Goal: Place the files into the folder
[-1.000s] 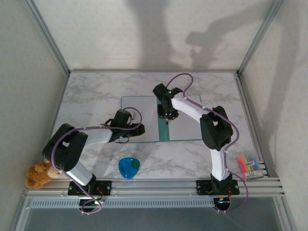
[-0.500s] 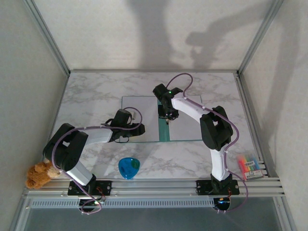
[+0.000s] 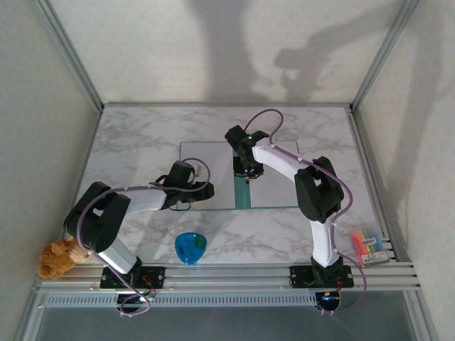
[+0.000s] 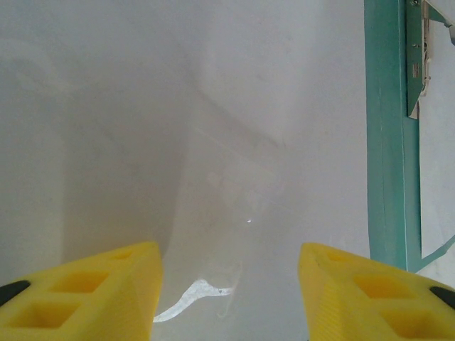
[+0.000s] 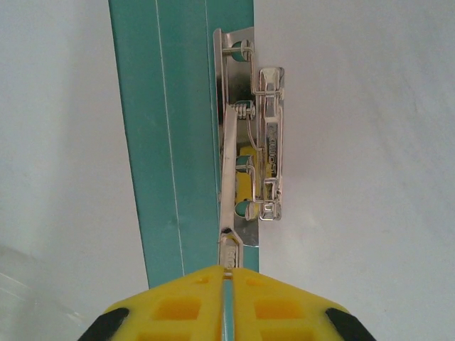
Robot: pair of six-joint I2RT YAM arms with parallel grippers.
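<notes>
Top view first: your folder (image 3: 274,186) lies open flat in the middle of the marble table (image 3: 135,142), teal spine running front to back. The right gripper (image 3: 246,172) sits right over that spine at the far half. The left gripper (image 3: 183,192) is over the near-left part of the folder. You can't judge either set of jaws from up here.

Versus 1 second ago, honestly almost nothing differs. The left arm looks identical, and the right wrist has maybe crept a hair to the left. The folder hasn't budged.

Left wrist view: the left gripper (image 4: 231,284) has its 2 yellow fingers (image 4: 106,288) spread wide with nothing between them, hovering over a pale surface. That's where the files (image 4: 227,185) are, on the folder's left half. You get faint sheet edges and a glossy patch, but I can't cleanly separate paper from the pale folder lining. The teal spine runs down the right edge of that view.

Right wrist view: the right gripper (image 5: 226,273) is pressed together, pinching the tip of the clip lever (image 5: 229,177). That thin metal arm belongs to the silver clip mechanism (image 5: 269,153), mounted on the spine along its right edge.
</notes>
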